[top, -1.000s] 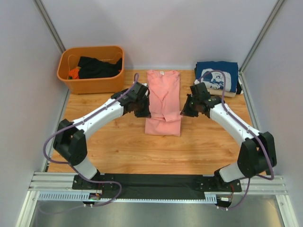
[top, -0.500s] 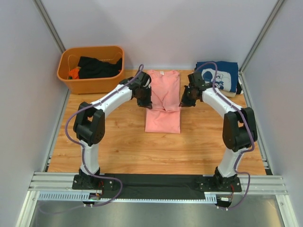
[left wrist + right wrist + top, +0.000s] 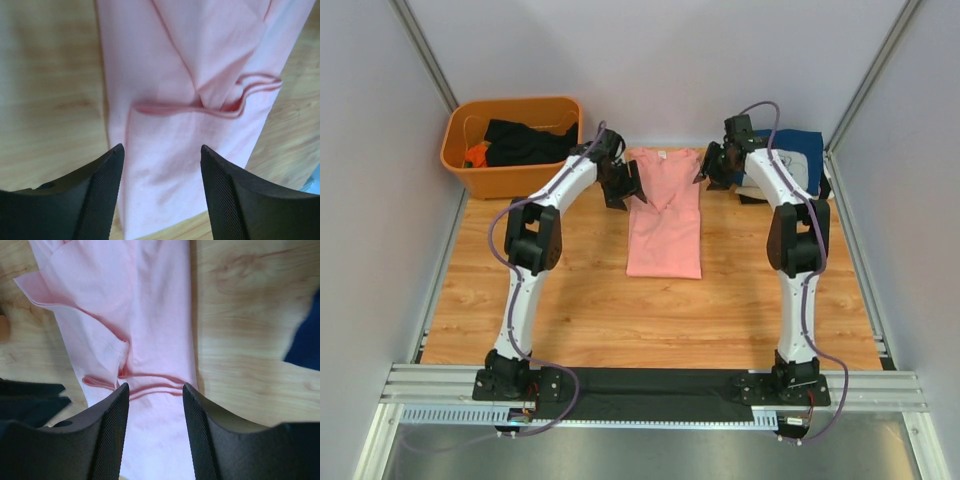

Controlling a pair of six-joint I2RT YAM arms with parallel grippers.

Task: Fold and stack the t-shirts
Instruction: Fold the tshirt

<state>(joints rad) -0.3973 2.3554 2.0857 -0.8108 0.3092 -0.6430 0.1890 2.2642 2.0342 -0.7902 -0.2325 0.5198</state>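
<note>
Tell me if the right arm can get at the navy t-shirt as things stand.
Probably yes. The right tool is open and empty at the edge of the pink t-shirt, and the navy t-shirt lies close beside it, uncovered; only the arm's own forearm crosses part of it.

Between the left pincer [image 3: 620, 186] and the right pincer [image 3: 712, 166] lies only the salmon-pink t-shirt [image 3: 665, 225], flat cloth with low sleeve ridges, so a pincer can pass over it from either side. Outward of the left pincer the orange tub [image 3: 510, 182] stands near, its tall wall blocking that side. Just outward of the right pincer the folded navy t-shirt [image 3: 807, 152] sits by the side panel [image 3: 890, 200], the back wall [image 3: 660, 70] closes in beyond both, and toward the arm bases the wooden surface [image 3: 580, 300] lies open, crossed only by the two arms.
</note>
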